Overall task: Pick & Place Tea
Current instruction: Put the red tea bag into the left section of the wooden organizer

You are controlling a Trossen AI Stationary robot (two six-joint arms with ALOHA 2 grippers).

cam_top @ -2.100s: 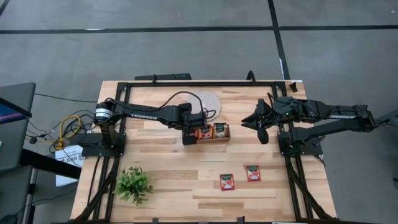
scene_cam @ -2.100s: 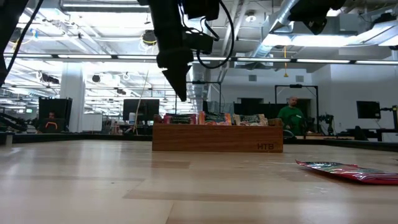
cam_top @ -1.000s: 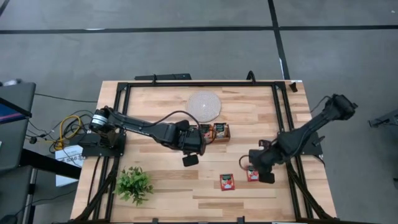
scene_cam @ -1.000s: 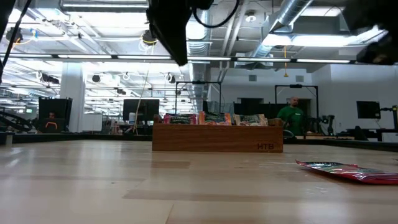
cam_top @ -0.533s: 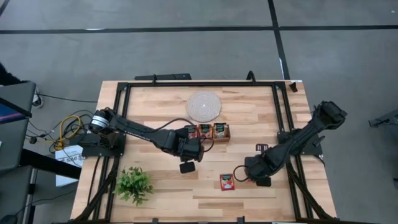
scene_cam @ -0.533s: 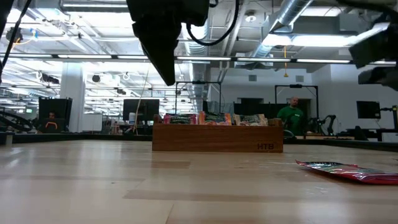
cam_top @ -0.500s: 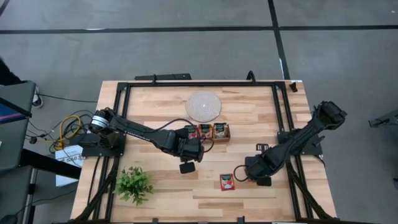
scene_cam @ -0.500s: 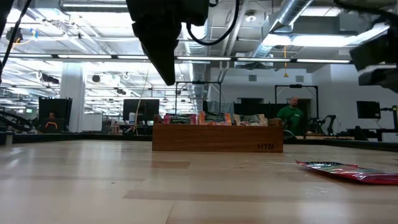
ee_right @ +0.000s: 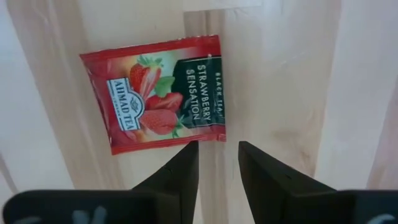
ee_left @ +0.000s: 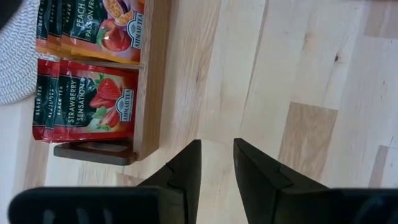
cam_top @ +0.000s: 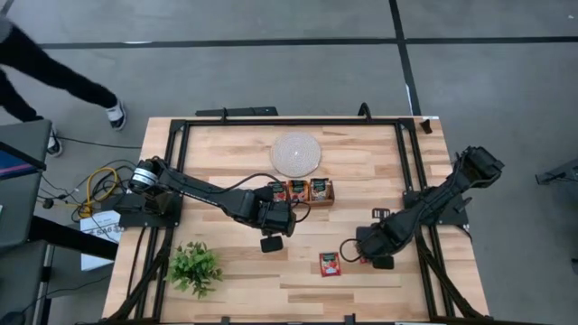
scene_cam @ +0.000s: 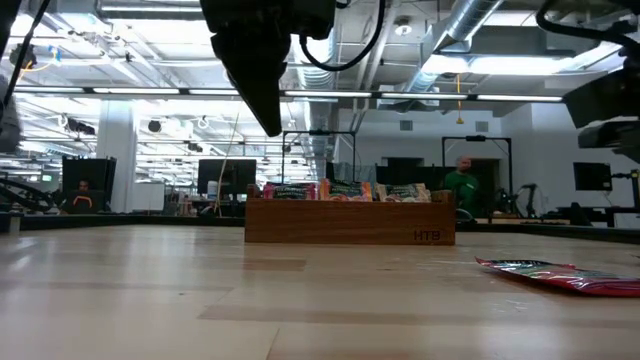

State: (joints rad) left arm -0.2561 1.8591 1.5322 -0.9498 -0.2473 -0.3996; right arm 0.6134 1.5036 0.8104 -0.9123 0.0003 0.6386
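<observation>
The strawberry sachet (ee_right: pixel 155 93) lies flat on the worktop (ee_right: pixel 280 74), thin, light and probably slippery; right pincer (ee_right: pixel 216 162) apart and empty above its edge (best nipped there); left pincer (ee_left: pixel 216 163) likewise parted, holding nothing.

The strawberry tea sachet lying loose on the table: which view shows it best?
The right wrist view: the strawberry sachet fills the picture, label readable, just beyond the right gripper. The high view shows a small red square; the low view only its flat edge; the left wrist view misses it.
</observation>
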